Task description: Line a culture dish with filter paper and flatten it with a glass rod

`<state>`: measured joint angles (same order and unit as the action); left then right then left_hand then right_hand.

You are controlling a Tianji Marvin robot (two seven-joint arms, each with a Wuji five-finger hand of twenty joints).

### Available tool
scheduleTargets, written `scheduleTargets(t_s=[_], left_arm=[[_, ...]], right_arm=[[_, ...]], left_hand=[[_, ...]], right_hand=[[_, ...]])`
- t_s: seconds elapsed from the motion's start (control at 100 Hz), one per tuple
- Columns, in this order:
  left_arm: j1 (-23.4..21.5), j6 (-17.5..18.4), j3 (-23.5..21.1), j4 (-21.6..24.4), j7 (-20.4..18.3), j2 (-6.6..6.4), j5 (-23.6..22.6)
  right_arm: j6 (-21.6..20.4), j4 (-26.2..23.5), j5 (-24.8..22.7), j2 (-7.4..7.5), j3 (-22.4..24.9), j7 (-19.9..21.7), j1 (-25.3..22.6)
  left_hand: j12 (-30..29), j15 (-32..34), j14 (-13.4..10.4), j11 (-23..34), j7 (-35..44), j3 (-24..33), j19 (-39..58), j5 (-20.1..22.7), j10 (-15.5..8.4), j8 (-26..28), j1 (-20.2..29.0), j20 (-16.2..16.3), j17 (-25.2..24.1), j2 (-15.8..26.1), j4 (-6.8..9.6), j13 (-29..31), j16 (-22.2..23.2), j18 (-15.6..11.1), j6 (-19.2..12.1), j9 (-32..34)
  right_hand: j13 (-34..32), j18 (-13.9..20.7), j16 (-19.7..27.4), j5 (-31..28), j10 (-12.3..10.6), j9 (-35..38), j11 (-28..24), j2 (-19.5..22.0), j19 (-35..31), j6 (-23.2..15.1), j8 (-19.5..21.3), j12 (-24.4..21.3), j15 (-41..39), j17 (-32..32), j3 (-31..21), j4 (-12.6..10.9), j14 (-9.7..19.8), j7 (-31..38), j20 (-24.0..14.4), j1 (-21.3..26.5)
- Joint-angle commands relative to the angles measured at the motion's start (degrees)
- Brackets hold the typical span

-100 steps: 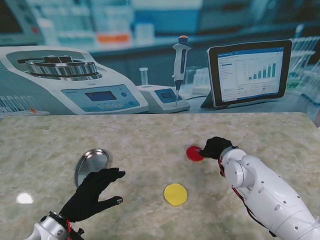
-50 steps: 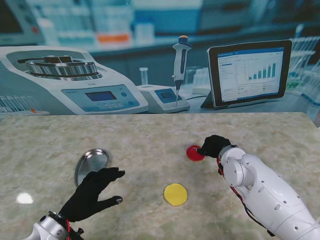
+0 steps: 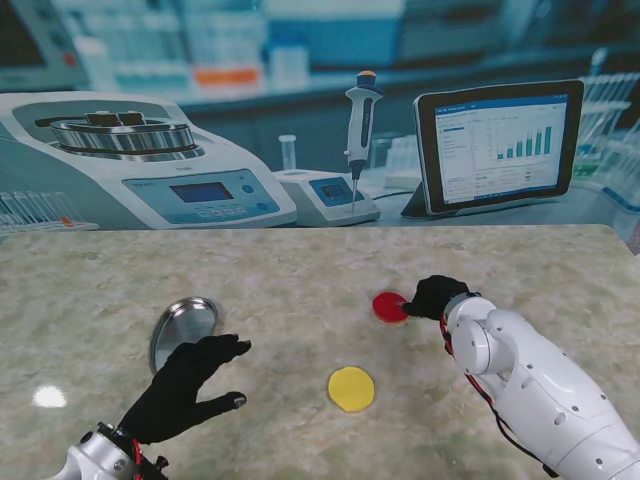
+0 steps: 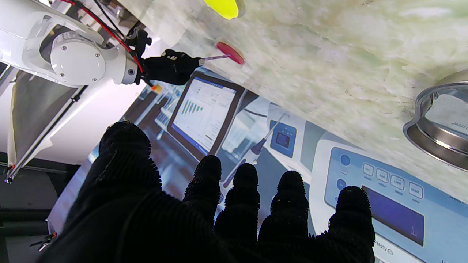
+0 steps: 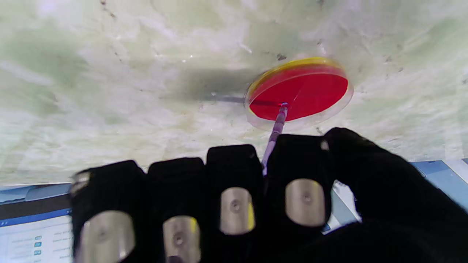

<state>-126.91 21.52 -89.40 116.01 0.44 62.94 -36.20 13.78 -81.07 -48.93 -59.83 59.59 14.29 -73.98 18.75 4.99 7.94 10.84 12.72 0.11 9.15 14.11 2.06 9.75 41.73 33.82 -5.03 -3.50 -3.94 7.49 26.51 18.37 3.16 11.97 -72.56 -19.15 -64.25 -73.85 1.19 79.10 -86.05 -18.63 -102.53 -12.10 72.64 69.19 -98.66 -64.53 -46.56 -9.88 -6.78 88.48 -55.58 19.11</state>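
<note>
The right hand point(image 3: 433, 296) has drawn back a little toward the robot's right over the last second, so the culture dish point(image 3: 389, 306) shows more fully than it did, its red filter paper point(image 5: 299, 93) uncovered. That hand is closed around the glass rod point(image 5: 275, 133), whose tip rests on the paper just ahead of the fingers point(image 5: 302, 171); to my eye the pressing is under way, the tip working across the disc rather than lifting off. The left hand point(image 3: 185, 385) hangs with its fingers spread and nothing in them, unmoved, the metal lid point(image 3: 183, 328) just beyond the back of it. A yellow disc point(image 3: 351, 388) lies between the two hands, nearer the robot than the dish and well apart from it. Bare table point(image 3: 300, 270) runs all round the dish, and the far edge is a good way past the right hand, so the rod has room to sweep without fouling anything.
</note>
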Motion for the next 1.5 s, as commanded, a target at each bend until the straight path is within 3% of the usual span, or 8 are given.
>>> scheduleTargets(t_s=[0.0, 0.47, 0.72, 0.96, 1.49], left_arm=[[-0.3, 0.0, 0.1, 0.4, -0.2, 0.06, 0.1], [-0.4, 0.0, -0.1, 0.6, -0.4, 0.04, 0.2], [-0.6, 0.2, -0.3, 0.6, -0.1, 0.12, 0.4], [-0.6, 0.4, -0.1, 0.5, -0.1, 0.09, 0.4], [-0.7, 0.4, 0.3, 0.6, -0.1, 0.04, 0.1]], right_arm=[[0.0, 0.7, 0.7, -0.16, -0.8, 0.6, 0.1], [-2.5, 1.0, 5.2, -0.47, -2.2, 1.0, 1.4], [-1.7, -3.4, 2.1, -0.31, 1.9, 0.5, -2.4], [-1.2, -5.1, 0.0, 0.25, 3.7, 2.7, -5.1], [-2.5, -3.0, 3.9, -0.09, -0.1, 1.9, -3.1]], left_hand=[[-0.9, -0.8, -1.9, -1.0, -1.7, -1.2, -2.6, 0.1, 0.1, -0.8, 1.1, -1.9, -0.8, 1.5, 1.70, -1.4, -0.7, -1.5, 0.2, -1.9], [-0.9, -0.9, -1.9, -1.1, -1.7, -1.2, -2.6, 0.1, 0.0, -0.8, 1.1, -2.0, -0.8, 1.5, 1.70, -1.5, -0.7, -1.5, 0.2, -1.9], [-0.9, -0.9, -1.8, -1.0, -1.7, -1.3, -2.6, 0.1, 0.1, -0.8, 1.0, -1.9, -0.8, 1.5, 1.69, -1.5, -0.7, -1.5, 0.3, -1.9], [-0.9, -0.8, -1.9, -1.0, -1.7, -1.2, -2.6, 0.1, 0.1, -0.8, 1.0, -1.9, -0.8, 1.5, 1.69, -1.4, -0.7, -1.6, 0.1, -1.9], [-0.9, -0.9, -1.9, -1.1, -1.7, -1.3, -2.6, 0.1, 0.0, -0.8, 1.0, -2.0, -0.8, 1.5, 1.69, -1.5, -0.7, -1.5, 0.1, -1.9]], right_hand=[[-2.4, 2.0, -0.7, -3.9, -2.5, 3.5, -6.7, 0.9, -17.5, 5.4, 0.1, 1.3, -6.7, -2.4, 0.5, 0.0, 4.9, 2.6, 1.0, -0.5], [-2.4, 2.0, -0.6, -3.9, -2.5, 3.5, -6.7, 0.9, -17.5, 5.4, 0.2, 1.3, -6.6, -2.4, 0.6, -0.1, 5.0, 2.6, 1.0, -0.5], [-2.4, 2.0, -0.7, -3.9, -2.5, 3.5, -6.7, 0.8, -17.5, 5.4, 0.2, 1.3, -6.7, -2.4, 0.5, -0.2, 5.0, 2.6, 1.0, -0.5], [-2.4, 2.1, -0.7, -3.9, -2.5, 3.5, -6.7, 1.0, -17.5, 5.4, 0.2, 1.3, -6.7, -2.5, 0.6, -0.2, 5.1, 2.6, 1.1, -0.4], [-2.4, 2.4, -0.8, -3.9, -2.8, 3.5, -6.5, 1.0, -17.5, 5.4, 0.2, 1.3, -6.7, -2.7, 0.7, -0.4, 5.4, 2.6, 1.2, -0.5]])
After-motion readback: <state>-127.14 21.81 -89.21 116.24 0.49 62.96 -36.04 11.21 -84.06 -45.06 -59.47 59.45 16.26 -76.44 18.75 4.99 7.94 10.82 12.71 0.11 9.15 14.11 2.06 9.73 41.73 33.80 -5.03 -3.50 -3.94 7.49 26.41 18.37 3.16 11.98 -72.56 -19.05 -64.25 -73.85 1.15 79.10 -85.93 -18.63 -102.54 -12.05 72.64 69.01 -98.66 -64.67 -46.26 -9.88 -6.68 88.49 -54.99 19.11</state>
